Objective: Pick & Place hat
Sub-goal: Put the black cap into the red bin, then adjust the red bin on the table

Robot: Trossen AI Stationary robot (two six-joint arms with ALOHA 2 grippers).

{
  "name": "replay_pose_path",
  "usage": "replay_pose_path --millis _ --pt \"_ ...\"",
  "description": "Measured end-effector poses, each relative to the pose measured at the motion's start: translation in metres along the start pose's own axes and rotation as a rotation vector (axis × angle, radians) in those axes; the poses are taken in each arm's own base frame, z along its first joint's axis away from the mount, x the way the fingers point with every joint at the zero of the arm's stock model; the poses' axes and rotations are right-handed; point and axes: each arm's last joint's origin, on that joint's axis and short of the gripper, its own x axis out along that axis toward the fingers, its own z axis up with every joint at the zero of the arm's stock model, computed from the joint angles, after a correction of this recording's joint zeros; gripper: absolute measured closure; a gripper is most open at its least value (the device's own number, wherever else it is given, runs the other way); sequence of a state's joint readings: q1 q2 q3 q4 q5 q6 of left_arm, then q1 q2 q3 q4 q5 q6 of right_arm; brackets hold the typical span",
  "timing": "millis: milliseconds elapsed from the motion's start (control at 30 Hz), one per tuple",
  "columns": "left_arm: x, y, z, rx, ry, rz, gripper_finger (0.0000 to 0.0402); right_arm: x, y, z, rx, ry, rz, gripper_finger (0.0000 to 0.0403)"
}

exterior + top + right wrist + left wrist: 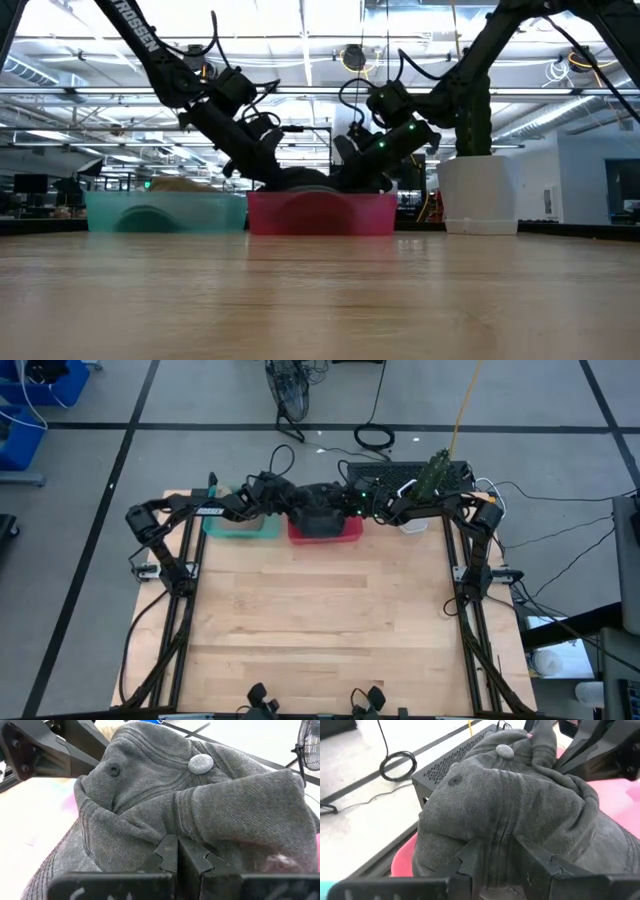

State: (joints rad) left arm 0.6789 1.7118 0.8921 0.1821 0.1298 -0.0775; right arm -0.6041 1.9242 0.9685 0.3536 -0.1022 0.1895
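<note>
From the high view I am seeing both arms reaching into the pink plastic bin (325, 531) at the table's far edge, where the dark grey fabric cap (318, 516) is sitting between the left gripper (290, 505) and the right gripper (350, 505). A teal plastic bin (240, 525) is standing just beside the pink one, under the left arm.

In the low view the two grippers are meeting over the pink bin (320, 213), with the cap (305, 180) bulging just above its rim between them.

Through the left wrist view the left gripper (502, 862) is pinching a fold of the cap (510, 805); its jaws are narrow with cloth bunched between them.

Through the right wrist view the right gripper (177, 857) is clamping the cap (200, 805) too, jaws nearly together on a fold.
</note>
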Motion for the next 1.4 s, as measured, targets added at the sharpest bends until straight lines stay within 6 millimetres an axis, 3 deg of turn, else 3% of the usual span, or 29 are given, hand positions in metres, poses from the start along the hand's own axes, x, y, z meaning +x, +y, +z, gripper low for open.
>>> replay_pose_path --millis 500,1000,1200,1400 --pt "-0.039 -0.009 0.022 0.043 -0.067 -0.007 0.0289 -0.035 0.011 0.029 -0.073 -0.121 0.026 0.0403" --pt "-0.039 -0.026 0.023 0.150 -0.080 -0.072 0.0289 -0.061 0.022 0.049 -0.187 -0.264 0.048 0.0403" --pt "-0.038 -0.041 0.018 0.264 -0.050 -0.244 0.0289 -0.075 0.037 0.057 -0.272 -0.321 0.074 0.0403" --pt "-0.043 -0.046 0.017 0.297 -0.032 -0.259 0.0289 -0.092 0.058 0.055 -0.316 -0.284 0.142 0.0403"
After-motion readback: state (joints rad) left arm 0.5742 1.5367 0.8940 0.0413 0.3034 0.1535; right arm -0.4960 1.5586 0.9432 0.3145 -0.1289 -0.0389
